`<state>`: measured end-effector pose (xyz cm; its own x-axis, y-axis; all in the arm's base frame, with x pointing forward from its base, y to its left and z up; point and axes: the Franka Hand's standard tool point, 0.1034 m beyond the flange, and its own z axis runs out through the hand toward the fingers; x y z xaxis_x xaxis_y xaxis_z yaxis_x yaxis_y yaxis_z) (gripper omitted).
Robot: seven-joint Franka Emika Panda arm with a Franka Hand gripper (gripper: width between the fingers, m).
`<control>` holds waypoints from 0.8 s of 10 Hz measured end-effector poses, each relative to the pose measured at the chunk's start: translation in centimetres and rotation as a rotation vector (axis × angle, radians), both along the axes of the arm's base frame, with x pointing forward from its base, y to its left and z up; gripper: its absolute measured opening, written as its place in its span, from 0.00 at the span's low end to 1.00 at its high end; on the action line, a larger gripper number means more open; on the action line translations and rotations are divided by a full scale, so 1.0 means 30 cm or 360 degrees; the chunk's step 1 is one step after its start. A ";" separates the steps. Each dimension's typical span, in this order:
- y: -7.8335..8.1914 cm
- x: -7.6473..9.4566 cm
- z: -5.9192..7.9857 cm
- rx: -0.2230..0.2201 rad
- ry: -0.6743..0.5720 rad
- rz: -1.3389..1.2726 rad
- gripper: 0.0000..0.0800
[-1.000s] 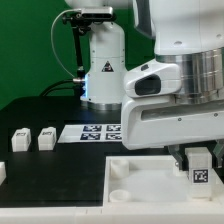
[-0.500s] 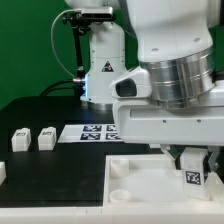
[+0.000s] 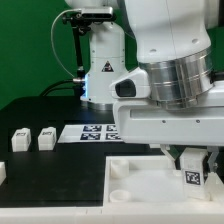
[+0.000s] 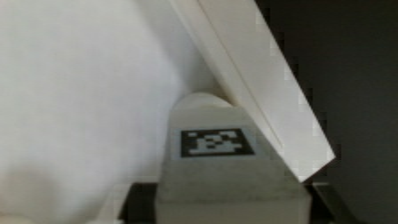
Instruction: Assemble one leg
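Partly hidden, the pincer (image 3: 195,163) grips the leg (image 3: 195,178) (tag showing).

Marker board (image 3: 95,131) on black table (image 3: 50,178); just beside the board, large white panel (image 3: 150,182) with round corner sockets.

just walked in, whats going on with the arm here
The arm's gripper is shut on one small white leg, holding it upright at the white panel, on the exterior view's right. Whether the leg already sits in a corner socket cannot be told. A spare leg and a second spare leg stand untouched on the black table, on the exterior view's left.
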<state>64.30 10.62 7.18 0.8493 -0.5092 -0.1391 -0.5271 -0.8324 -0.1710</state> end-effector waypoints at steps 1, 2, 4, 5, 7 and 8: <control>0.003 -0.005 -0.002 0.0003 0.0006 -0.0263 0.37; 0.009 -0.016 -0.005 0.0019 0.0014 -0.0556 0.37; 0.018 -0.021 -0.007 0.0033 0.0063 -0.0728 0.37; 0.020 -0.022 -0.007 0.0032 0.0067 -0.0745 0.37; 0.013 -0.020 -0.006 0.0044 0.0084 -0.0858 0.37; 0.013 -0.018 -0.002 0.0046 0.0106 -0.0921 0.37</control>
